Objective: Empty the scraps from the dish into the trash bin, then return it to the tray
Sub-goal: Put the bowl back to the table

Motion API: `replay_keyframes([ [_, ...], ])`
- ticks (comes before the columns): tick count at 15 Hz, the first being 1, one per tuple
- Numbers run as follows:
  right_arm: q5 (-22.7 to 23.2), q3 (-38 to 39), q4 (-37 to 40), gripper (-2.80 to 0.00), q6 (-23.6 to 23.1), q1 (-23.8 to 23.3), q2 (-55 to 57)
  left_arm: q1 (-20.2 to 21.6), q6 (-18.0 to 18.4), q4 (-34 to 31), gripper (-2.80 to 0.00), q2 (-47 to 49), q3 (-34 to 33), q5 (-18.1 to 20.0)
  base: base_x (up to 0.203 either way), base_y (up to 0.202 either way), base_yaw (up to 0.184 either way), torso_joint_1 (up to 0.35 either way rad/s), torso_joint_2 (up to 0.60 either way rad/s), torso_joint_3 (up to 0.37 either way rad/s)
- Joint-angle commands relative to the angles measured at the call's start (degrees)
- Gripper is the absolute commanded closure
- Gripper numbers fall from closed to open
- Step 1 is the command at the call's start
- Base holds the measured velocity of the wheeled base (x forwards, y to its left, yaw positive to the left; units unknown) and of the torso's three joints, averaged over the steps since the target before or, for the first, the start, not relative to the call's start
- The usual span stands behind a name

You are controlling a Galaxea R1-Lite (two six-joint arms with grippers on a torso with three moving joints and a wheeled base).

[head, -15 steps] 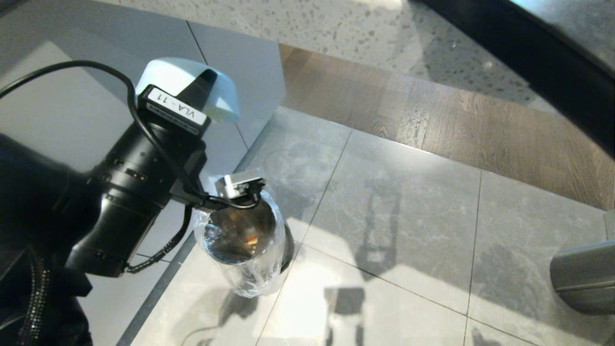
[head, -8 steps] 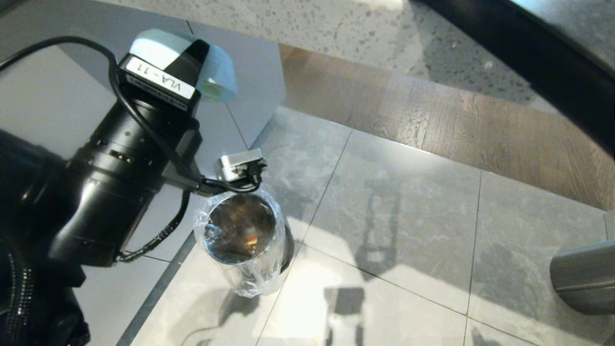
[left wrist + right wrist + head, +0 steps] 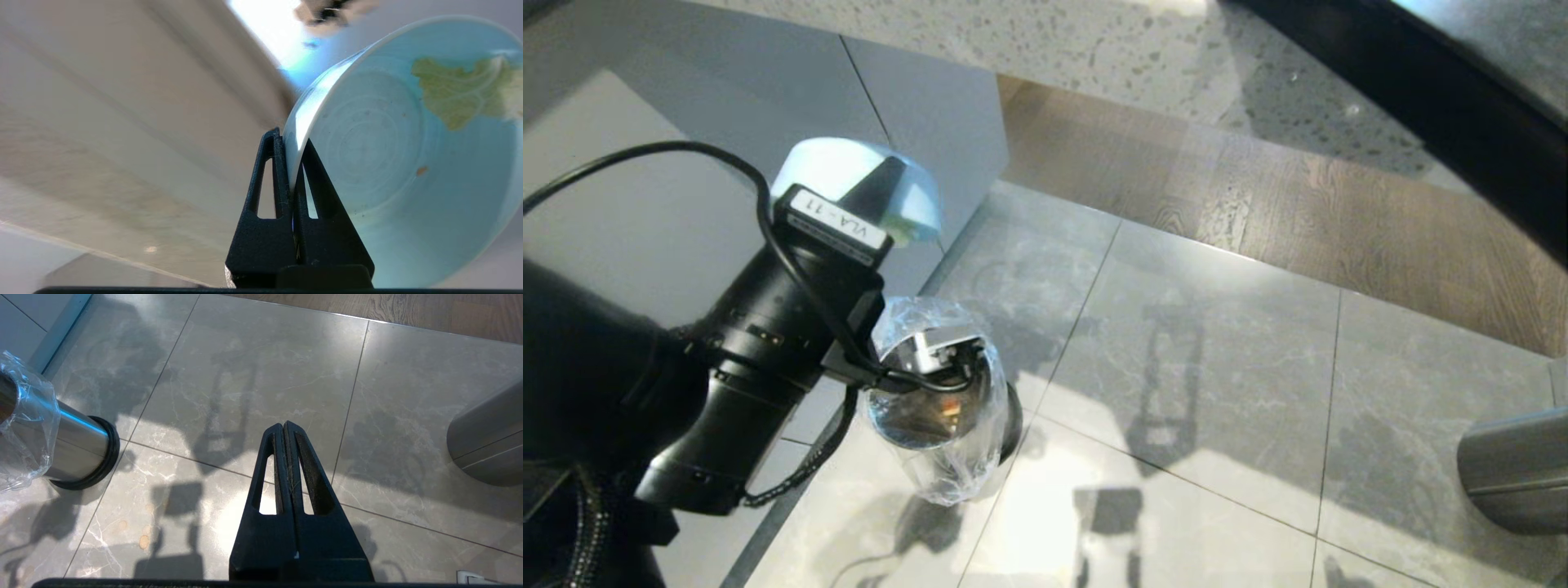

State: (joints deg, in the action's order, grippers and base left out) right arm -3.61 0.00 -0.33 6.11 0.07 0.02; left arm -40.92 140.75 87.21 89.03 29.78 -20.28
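Observation:
My left gripper (image 3: 292, 143) is shut on the rim of the dish (image 3: 388, 163), one finger inside and one outside. The pale blue dish (image 3: 849, 163) is tipped mouth-down, held up beside the grey cabinet, above and behind the trash bin (image 3: 939, 408). Of the scraps, one yellow-green cabbage leaf (image 3: 453, 94) clings to the dish's inner wall, with an orange speck (image 3: 421, 170) lower down. The steel trash bin (image 3: 69, 437), lined with a clear bag, stands on the floor tiles. My right gripper (image 3: 284, 424) hangs shut and empty over the floor. The tray is out of view.
A larger dark grey cylinder (image 3: 1511, 474) stands at the right edge; it also shows in the right wrist view (image 3: 486, 445). A grey cabinet (image 3: 931, 106) rises behind the bin. Wooden flooring (image 3: 1298, 212) begins beyond the tiles.
The left arm swung the dish up and to the left, then brought it back down and right; the wrist camera now sits over the bin's mouth. The right arm has not moved.

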Motion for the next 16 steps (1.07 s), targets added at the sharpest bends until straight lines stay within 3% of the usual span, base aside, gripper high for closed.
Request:
replay_keyframes([
  [1, 0.0, 0.0, 0.0, 0.0, 0.0, 0.0, 0.0, 0.1, -4.4, 2.7, 0.0, 1.2, -4.4, -6.0, 0.0, 0.0, 0.0, 0.0, 0.0, 0.0],
  [3, 0.0, 0.0, 0.0, 0.0, 0.0, 0.0, 0.0, 1.3, -11.3, 2.7, 0.0, 2.3, -7.9, -10.4, 0.0, 0.0, 0.0, 0.0, 0.0, 0.0],
  [6, 0.0, 0.0, 0.0, 0.0, 0.0, 0.0, 0.0, 6.5, -21.6, -1.5, 0.0, 3.0, -9.1, -11.1, 0.0, 0.0, 0.0, 0.0, 0.0, 0.0],
  [9, 0.0, 0.0, 0.0, 0.0, 0.0, 0.0, 0.0, 10.8, -33.5, -11.8, 0.0, 2.0, -8.9, -10.9, 0.0, 0.0, 0.0, 0.0, 0.0, 0.0],
  [10, 0.0, 0.0, 0.0, 0.0, 0.0, 0.0, 0.0, 11.1, -34.9, -14.0, 0.0, 1.4, -7.8, -10.9, 0.0, 0.0, 0.0, 0.0, 0.0, 0.0],
  [13, 0.0, 0.0, -0.1, 0.0, 0.0, 0.0, 0.0, 10.8, -33.7, -13.8, 0.0, 0.6, -6.5, -10.3, 0.0, 0.0, 0.0, 0.0, 0.0, 0.0],
  [14, 0.0, 0.0, 0.0, 0.0, 0.0, 0.0, 0.0, 10.8, -30.5, -12.9, 0.0, -0.2, -5.8, -9.3, 0.0, 0.0, 0.0, 0.0, 0.0, 0.0],
  [16, 0.0, 0.0, 0.0, 0.0, 0.0, 0.0, 0.0, 10.4, -18.5, -8.7, 0.0, -2.0, -2.6, -4.0, 0.0, 0.0, 0.0, 0.0, 0.0, 0.0],
])
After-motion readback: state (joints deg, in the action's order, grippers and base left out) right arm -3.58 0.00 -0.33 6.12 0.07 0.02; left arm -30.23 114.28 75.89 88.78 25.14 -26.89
